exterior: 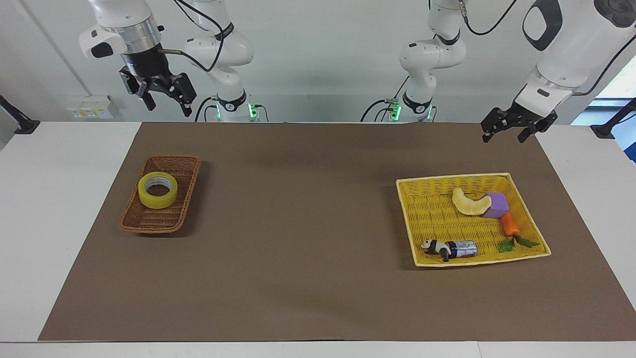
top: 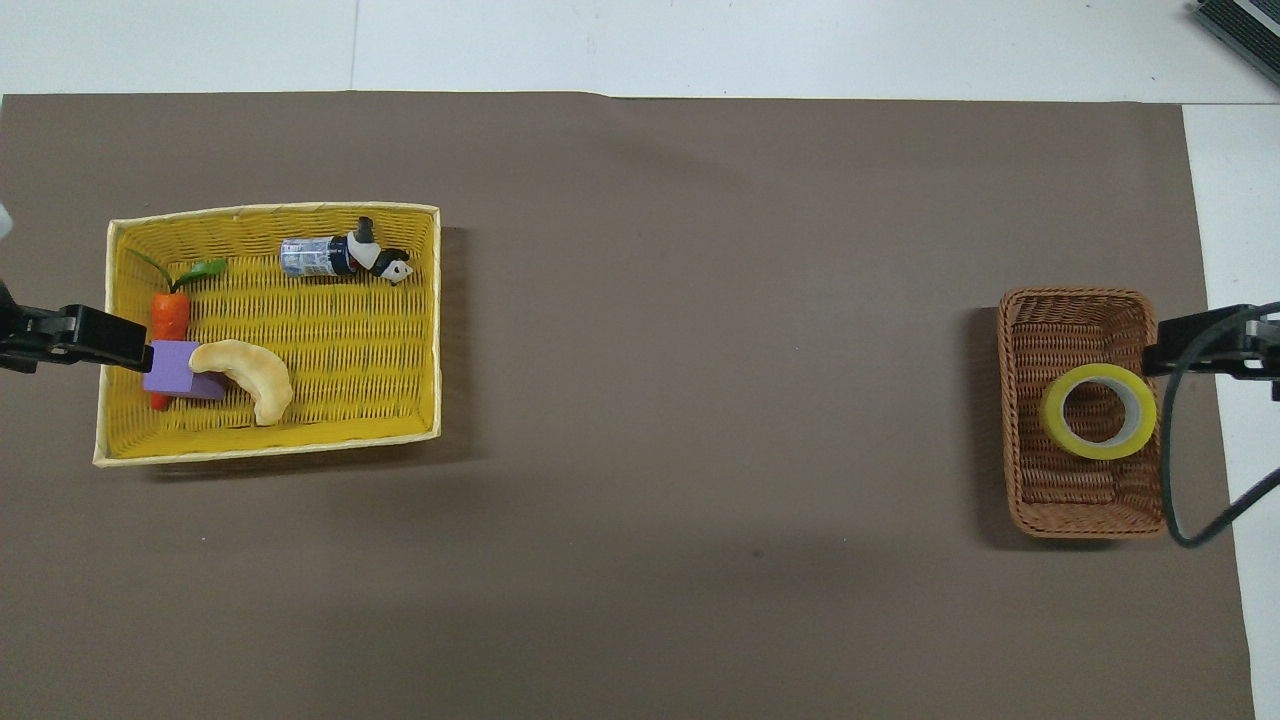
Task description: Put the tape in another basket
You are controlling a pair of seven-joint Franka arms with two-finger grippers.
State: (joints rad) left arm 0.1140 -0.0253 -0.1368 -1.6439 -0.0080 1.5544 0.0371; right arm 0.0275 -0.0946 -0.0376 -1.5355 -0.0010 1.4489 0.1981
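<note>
Facing view: the right gripper (exterior: 165,102) hangs high in the air at the right arm's end of the table, fingers spread wide and holding nothing. Below it, and clear of it, sits the basket (exterior: 185,166) on the brown mat (exterior: 298,199). The tape (exterior: 158,190) lies flat inside the basket, in the half nearer the robots, its open core facing up. Nothing touches the tape.

The left gripper (exterior: 504,132) hovers over the mat's edge at the left arm's end, fingers also spread wide, empty. Below it, farther from the robots, lies the yellow tray (exterior: 432,186). In the tray, closest under this gripper, rest a pale crescent (exterior: 469,203) and a purple block (exterior: 497,205), touching each other. A carrot (exterior: 510,226) lies just beside the block. A panda figure (exterior: 436,247) and a small can (exterior: 463,248) lie together at the tray's edge farthest from the robots.

Overhead view: the tape (top: 1098,411) sits in the basket (top: 1075,310), with the right gripper's tip at the frame edge beside the basket's rim. A dark cable (top: 1172,440) hangs from that arm along the basket's outer side. The left gripper's tip overlaps the tray (top: 300,440) rim by the block (top: 180,370). Tray and basket stand well apart.
</note>
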